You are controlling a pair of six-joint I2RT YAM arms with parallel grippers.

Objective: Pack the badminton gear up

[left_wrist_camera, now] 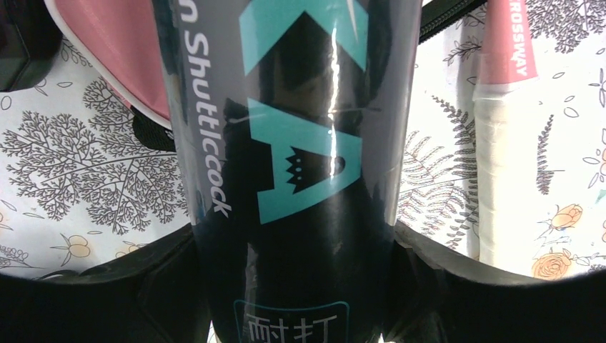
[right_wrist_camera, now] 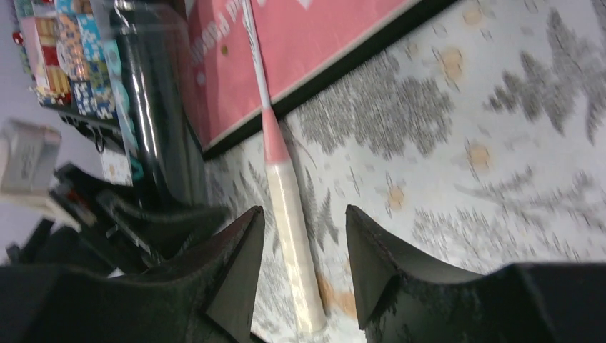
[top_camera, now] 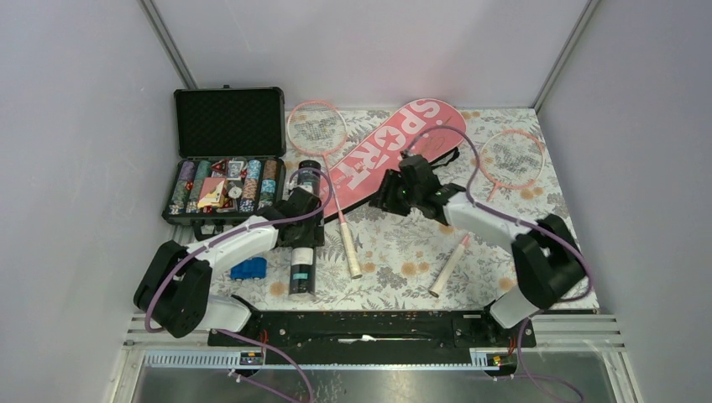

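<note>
The long black tube (top_camera: 301, 269) with teal lettering lies on the floral cloth, and my left gripper (top_camera: 302, 214) is shut on its middle. In the left wrist view the tube (left_wrist_camera: 286, 143) fills the space between the jaws of the left gripper (left_wrist_camera: 300, 250). My right gripper (top_camera: 388, 195) is open and empty over the near edge of the pink SPORT bag (top_camera: 395, 138). In the right wrist view the right gripper (right_wrist_camera: 304, 221) hovers above the white handle (right_wrist_camera: 289, 207) of one pink racket (top_camera: 317, 126). The second racket (top_camera: 514, 155) lies at the right. No shuttlecocks show.
An open black case of poker chips (top_camera: 227, 159) stands at the back left, close to the tube's far end. A small blue block (top_camera: 248, 268) lies left of the tube's near end. Grey walls close in the table on three sides.
</note>
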